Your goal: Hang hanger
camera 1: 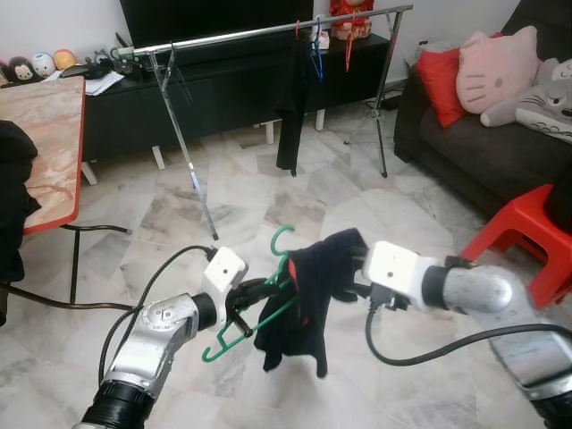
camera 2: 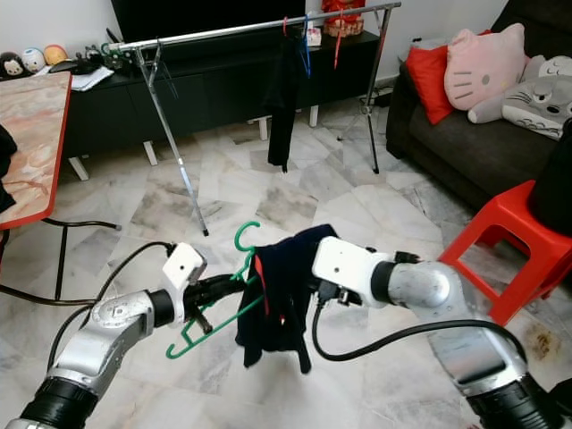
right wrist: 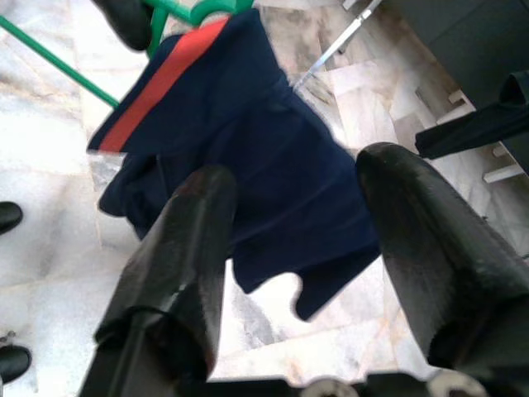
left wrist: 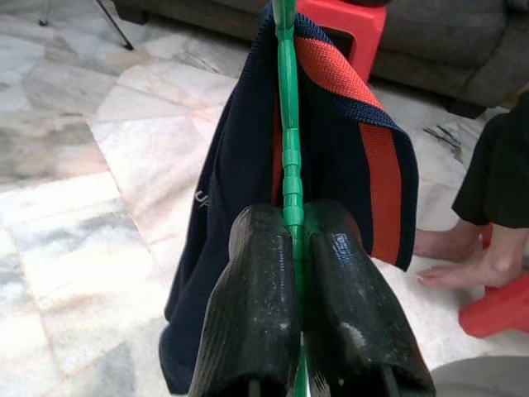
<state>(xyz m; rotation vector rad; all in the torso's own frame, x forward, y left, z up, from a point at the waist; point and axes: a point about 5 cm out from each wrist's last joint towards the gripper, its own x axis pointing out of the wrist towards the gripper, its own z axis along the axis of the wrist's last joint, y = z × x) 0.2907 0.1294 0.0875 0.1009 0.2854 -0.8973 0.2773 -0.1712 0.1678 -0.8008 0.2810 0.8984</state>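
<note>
The left gripper [left wrist: 291,248] is clamped tight on the bar of a green plastic hanger [camera 1: 234,332], holding it out in front, chest-high, so the navy garment with a red stripe [camera 1: 304,299] drapes freely. The right gripper [right wrist: 293,215] stands spread wide with nothing in it, beside the cloth, probably to straighten it. The clothes rail [camera 1: 259,31] stands well apart across the marble floor [camera 1: 268,197], so hanging is not yet done.

Head stereo pair looks forward, down over marble floor [camera 1: 268,179] toward far rack [camera 1: 268,34]. Wrist cameras sit close behind fingers; all share dark garment [camera 2: 277,299].
</note>
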